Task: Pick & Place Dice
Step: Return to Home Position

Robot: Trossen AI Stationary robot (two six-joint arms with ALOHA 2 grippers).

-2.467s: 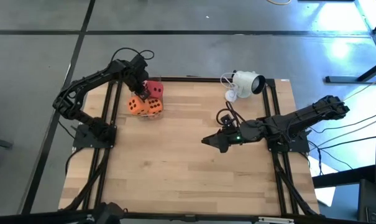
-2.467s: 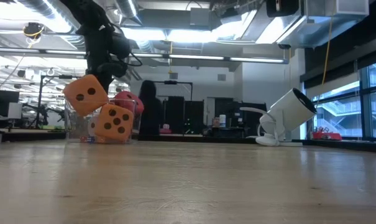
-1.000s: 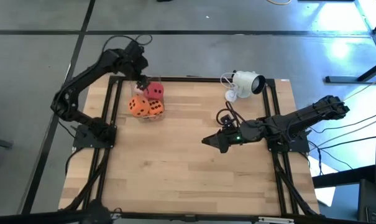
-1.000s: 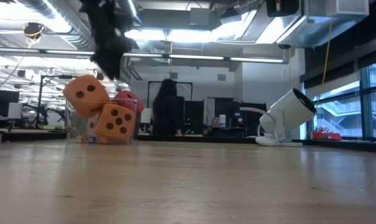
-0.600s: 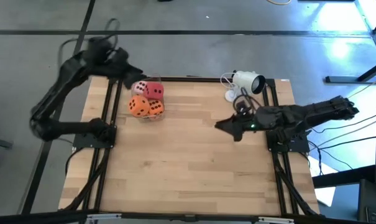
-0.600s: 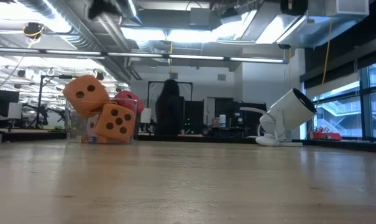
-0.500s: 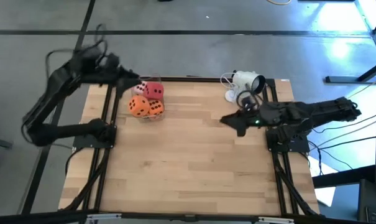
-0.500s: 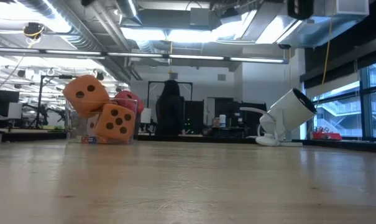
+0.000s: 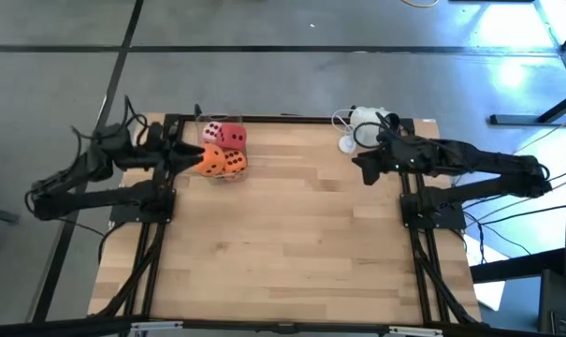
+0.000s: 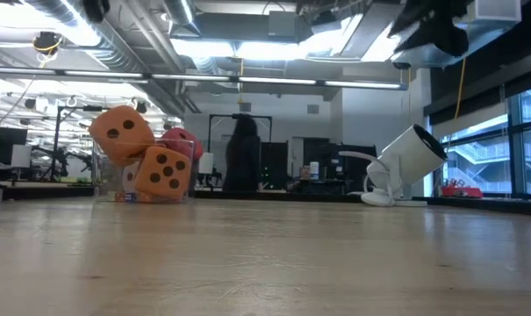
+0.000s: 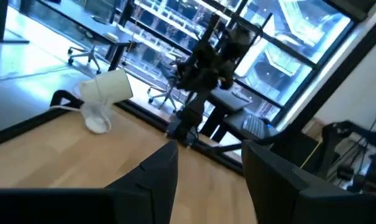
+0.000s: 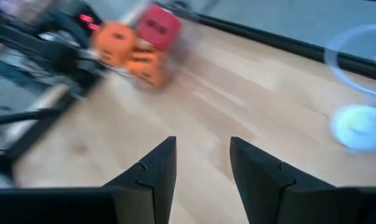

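High view: the dice are seen heaped together in a transparent bin at about 10 o'clock on the counter. Two orange dice are placed on the 6 o'clock side of the heap, and the red die is set at its 12 o'clock side. A pale shape beside the red die, towards 9 o'clock, is probably the pale pink die.

The left end effector is held at 9 o'clock of the bin, well above it. In the left wrist view its fingers are seen parted, with nothing between them. The right end effector is held at about 2 o'clock on the counter, at 6 o'clock of a white camera, whose body is partly covered by the arm. Its fingers are likewise parted and empty in the right wrist view.

From the low view, one orange die is seen propped on the other, tilted, with the red one behind them. A person is seen in the room beyond the counter.
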